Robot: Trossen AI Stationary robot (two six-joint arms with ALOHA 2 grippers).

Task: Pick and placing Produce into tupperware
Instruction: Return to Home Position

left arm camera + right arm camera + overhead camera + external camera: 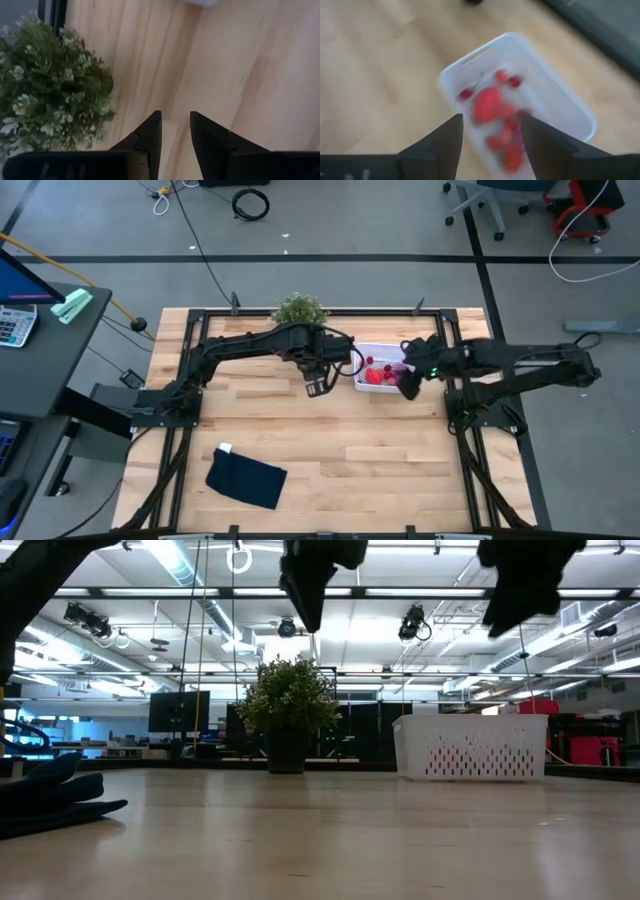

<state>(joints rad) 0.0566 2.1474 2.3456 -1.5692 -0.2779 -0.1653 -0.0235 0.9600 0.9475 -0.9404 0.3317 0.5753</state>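
- High view: left gripper (318, 385) hangs over bare table (330, 440), just left of the basket (372, 350), with the plant (299, 310) near behind it. Right gripper (410, 383) is over the basket's right end. Produce (378, 375) lies inside the basket, and none shows loose on the table. Cloth (246, 478) is well apart, toward the front edge.
- Low view: both grippers are high, clear of the table. Basket (470, 747) stands upright and flat. Finger state can't be read here.
- Left wrist view: left fingers apart, nothing between them. Plant (50, 90) is alongside, bare wood below.
- Right wrist view: right fingers apart, empty. Basket (470, 60) is directly below, with red produce (490, 105) heaped in it.
- Risk 1: the right arm heads home from above the basket. If it dips while pulling back, a finger could likely hook the low wall and drag or tip it, spilling the produce.
- Risk 2: the left arm is near the plant, so a wide swing home could brush or topple it.
- Risk 3: the heap looks loose, so any knock to the basket may bounce a piece out.
- Count: 2 arms, 1 basket, 1 plant, 1 cloth. Produce is roughly six to eight red pieces. They overlap, so the exact number can't be told.
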